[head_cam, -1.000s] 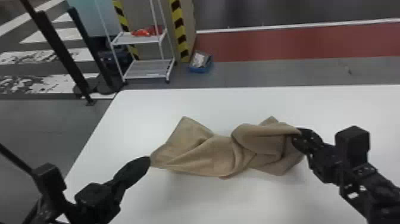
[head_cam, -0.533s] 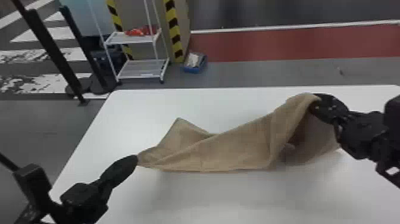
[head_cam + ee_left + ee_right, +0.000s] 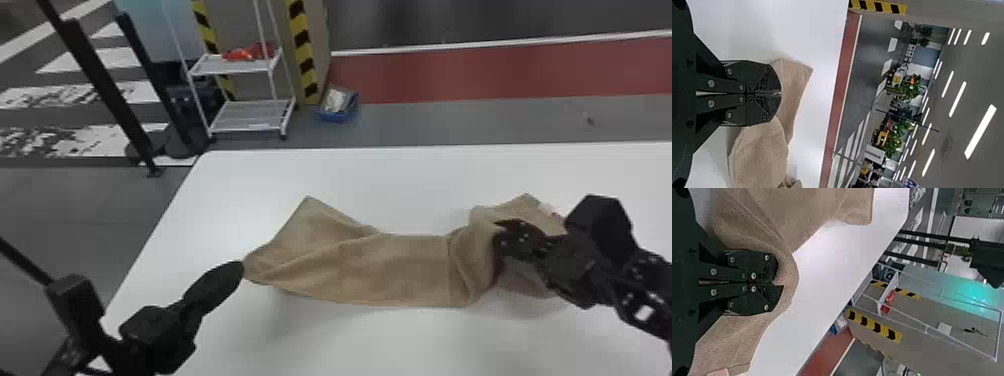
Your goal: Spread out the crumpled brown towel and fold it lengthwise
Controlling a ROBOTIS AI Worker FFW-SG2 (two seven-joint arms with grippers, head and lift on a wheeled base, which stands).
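Brown cloth makes up the creased towel (image 3: pixel 395 270), stretched sideways over the smooth white table (image 3: pixel 430 340) between the two claws. The left black two-fingered gripper (image 3: pixel 240 270) has its flat fingers together, clamped on the towel's near left corner; from there the cloth runs away to the robot's right, with another corner pointing toward the table's far side. The right black two-fingered gripper (image 3: pixel 501 232) is clamped on a gathered fold toward the towel's right end. In the right wrist view its fingers are closed and the cloth bends round their tips, with a small pale label (image 3: pixel 718 372) at the towel's edge. Some cloth, with a far corner, spreads past this claw on its far side.

Half a second earlier, the right claw held its end up high, and the cloth rose to it in a broad slope. Now that claw is lower and a bit closer to the left one, the raised part has sunk, and creases bunch beside its fingers. The left claw has kept its place at the corner.
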